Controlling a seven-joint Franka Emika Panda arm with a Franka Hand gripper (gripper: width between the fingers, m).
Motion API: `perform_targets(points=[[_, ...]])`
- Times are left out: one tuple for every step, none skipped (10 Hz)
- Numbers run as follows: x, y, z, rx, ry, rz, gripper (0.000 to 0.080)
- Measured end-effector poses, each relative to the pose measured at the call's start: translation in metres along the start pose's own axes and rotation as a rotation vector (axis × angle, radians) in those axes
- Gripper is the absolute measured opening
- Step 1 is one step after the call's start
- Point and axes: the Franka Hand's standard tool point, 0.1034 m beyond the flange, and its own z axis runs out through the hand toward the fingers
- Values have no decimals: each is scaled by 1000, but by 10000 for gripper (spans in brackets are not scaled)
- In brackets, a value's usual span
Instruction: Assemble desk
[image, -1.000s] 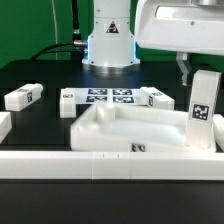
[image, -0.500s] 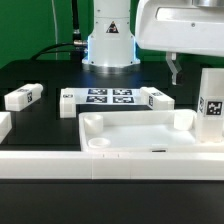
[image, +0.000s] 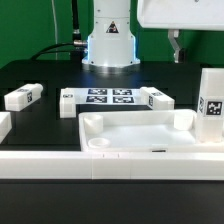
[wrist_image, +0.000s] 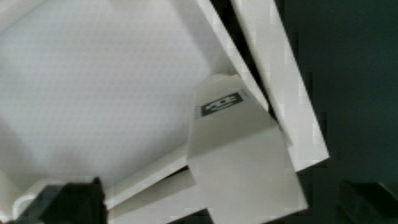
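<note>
The white desk top (image: 140, 135) lies tray-side up in the middle of the table. One white leg (image: 209, 105) with a tag stands upright in its corner at the exterior view's right. My gripper (image: 176, 47) hangs well above that leg, open and empty. In the wrist view the gripper (wrist_image: 205, 208) looks down on the leg (wrist_image: 240, 160) and the desk top (wrist_image: 98, 90), with two dark fingertips (wrist_image: 71, 197) showing. Three more legs lie flat behind the top: one (image: 22, 96) at the left, one (image: 67, 100) and one (image: 157, 98) beside the marker board.
The marker board (image: 110, 96) lies flat in front of the robot base (image: 109, 45). A long low white rail (image: 100, 165) runs along the front. Another white piece (image: 4, 125) shows at the exterior view's left edge.
My gripper has let go of the upright leg and risen straight up away from it. The desk top shifted slightly between the first two frames and now lies still.
</note>
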Motion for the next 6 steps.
perform_targets(points=[[0,0,0,0,0,0,648],[0,0,0,0,0,0,648],[0,0,0,0,-1,0,648],[-3,-2,2,-2,5,-11,648],[-16,-6,6,1,11,-45,648],[-26,-1,9,9,23,-106,648]])
